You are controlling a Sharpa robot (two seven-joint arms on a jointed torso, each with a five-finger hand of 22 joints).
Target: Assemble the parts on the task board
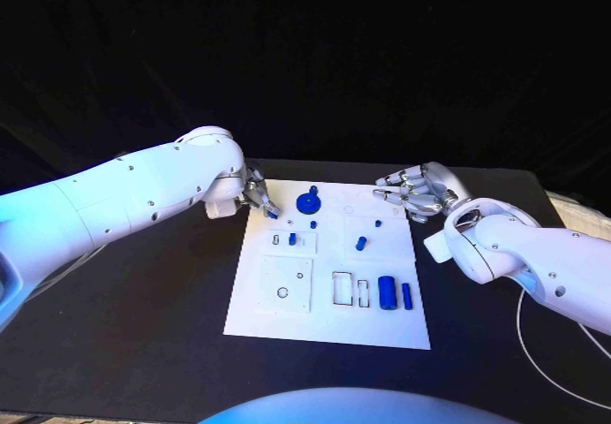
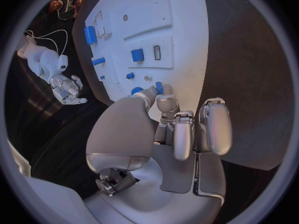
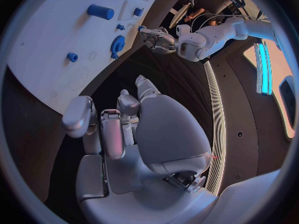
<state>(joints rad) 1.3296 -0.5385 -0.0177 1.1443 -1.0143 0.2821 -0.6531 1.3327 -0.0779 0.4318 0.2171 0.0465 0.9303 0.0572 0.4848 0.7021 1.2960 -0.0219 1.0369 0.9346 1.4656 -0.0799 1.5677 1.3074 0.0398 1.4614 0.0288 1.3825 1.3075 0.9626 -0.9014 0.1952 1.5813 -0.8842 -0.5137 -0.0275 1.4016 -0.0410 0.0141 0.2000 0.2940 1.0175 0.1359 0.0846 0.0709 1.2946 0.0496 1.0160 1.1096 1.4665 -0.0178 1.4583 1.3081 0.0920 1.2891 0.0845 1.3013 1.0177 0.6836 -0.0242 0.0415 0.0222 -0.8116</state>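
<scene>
**Head view: left hand pinching a small blue part at the board's far corner**

Left hand (image 1: 250, 196) sits at the far left corner of the task board (image 1: 287, 318), holding a small blue part (image 2: 159, 87) between thumb and fingertip. Right hand (image 1: 414, 190) hovers off the far right corner, fingers loosely curled, holding nothing. Out on the board: a blue gear (image 1: 307, 202) near the far edge, a few small pegs (image 1: 360, 243) mid-board, two blue cylinders (image 1: 387, 294) near the front. These pieces look rigid, light and slick, so I'd pinch them across the sides, gently.
</scene>
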